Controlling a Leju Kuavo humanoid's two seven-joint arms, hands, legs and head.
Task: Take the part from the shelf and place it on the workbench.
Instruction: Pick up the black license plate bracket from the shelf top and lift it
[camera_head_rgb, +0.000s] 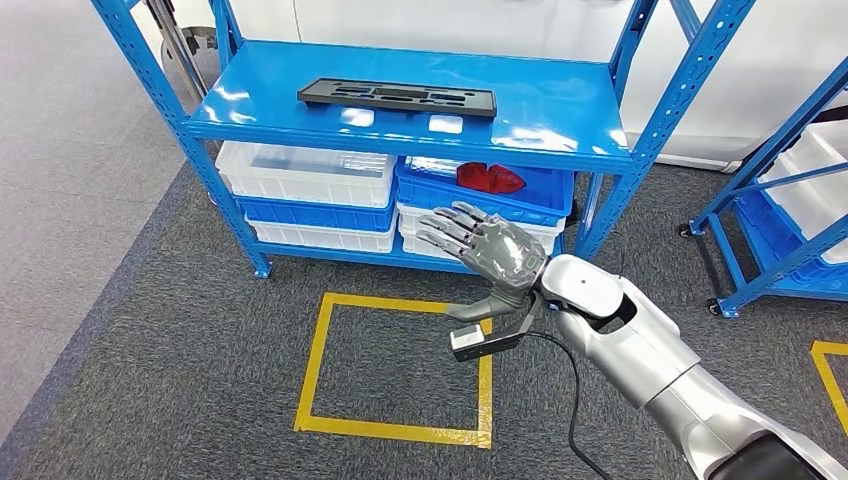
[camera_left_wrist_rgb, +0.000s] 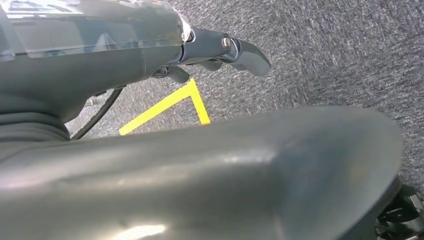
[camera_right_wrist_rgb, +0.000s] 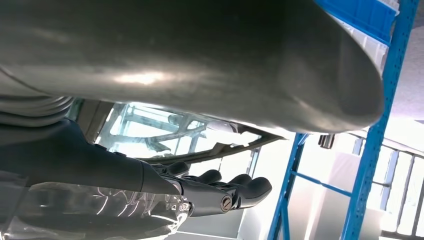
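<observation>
Nearest, at about five o'clock in the head view, the right hand (camera_head_rgb: 487, 248) is raised over the carpet with fingers spread wide, holding nothing. The left hand (camera_left_wrist_rgb: 220, 50) hangs over the floor; it is open and empty. Beyond, at twelve o'clock, the black part (camera_head_rgb: 396, 98) lies flat on the top deck of the blue shelf (camera_head_rgb: 560, 115), well apart from the hand. The part is long and thin, so an off-centre one-handed grip could let it tip or slide off the glossy deck.

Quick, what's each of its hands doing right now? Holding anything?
Right hand: open, fingers spread, holding nothing.
Left hand: down near the floor; open, holding nothing.
</observation>
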